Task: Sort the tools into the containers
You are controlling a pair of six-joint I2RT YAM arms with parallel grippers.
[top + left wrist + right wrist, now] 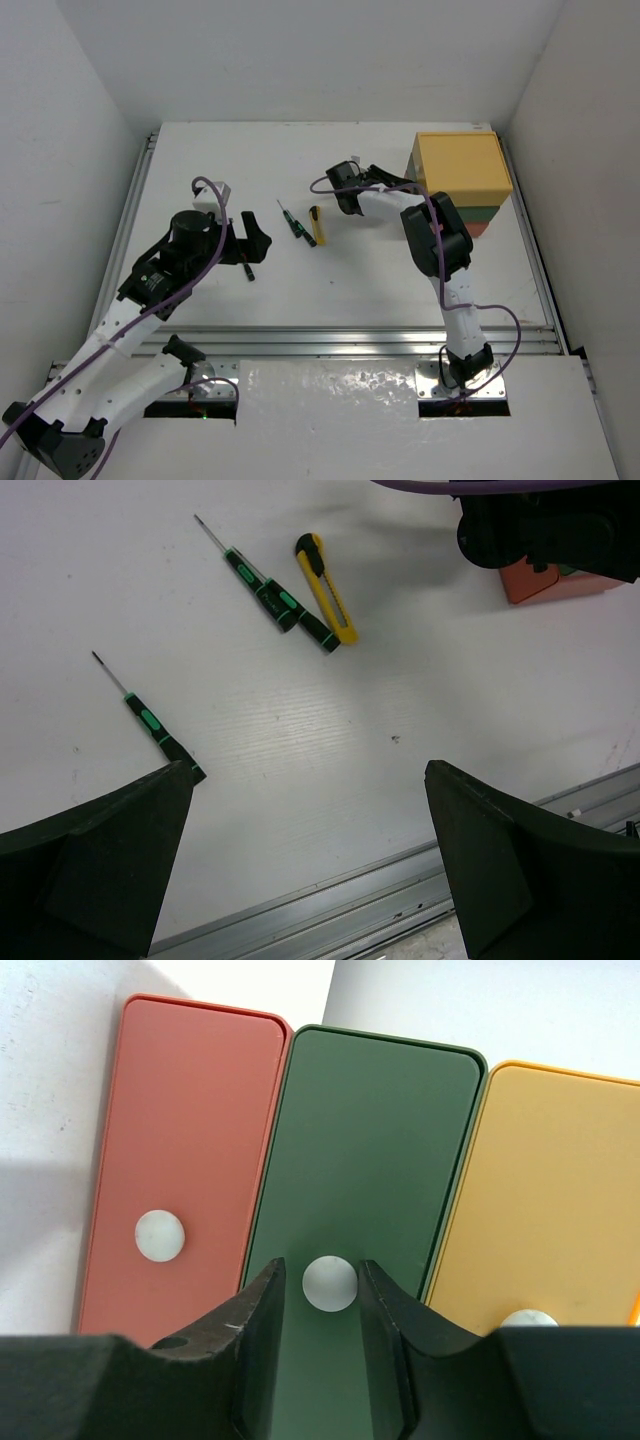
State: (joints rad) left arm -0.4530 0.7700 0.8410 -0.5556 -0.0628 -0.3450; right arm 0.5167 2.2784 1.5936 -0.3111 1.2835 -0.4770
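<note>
Well, starting at the left, the nearest screwdriver [150,722] loses the butt of its black-and-green handle behind a finger [110,860] of my left pincer [308,780], and from above that tool's handle shows plainly just below the pincer. Further right, the second screwdriver [245,568] and the third screwdriver [315,635] lie so close together that I cannot tell whether they touch or overlap. The yellow-and-black utility knife [325,588] lies just beside them, all flat on the white table [450,700]. My right arm [545,520] stands across the far right corner of that view and leaves only a corner of the red-orange drawer box [540,582] showing. From overhead the yellow drawer box [462,165] tops the stack, with mere slivers of the dark green drawer box [370,1130] and the red-orange one beneath. At my right wrist their fronts stand side by side, the yellow one cut off by the frame, its white knob [525,1318] half behind my finger. My left pincer hangs fully spread over the table, holding nothing. My right pincer [322,1268] is narrowly parted astride the green box's knob [330,1282]; a sliver of green shows beside one finger, so it is not clamped.
</note>
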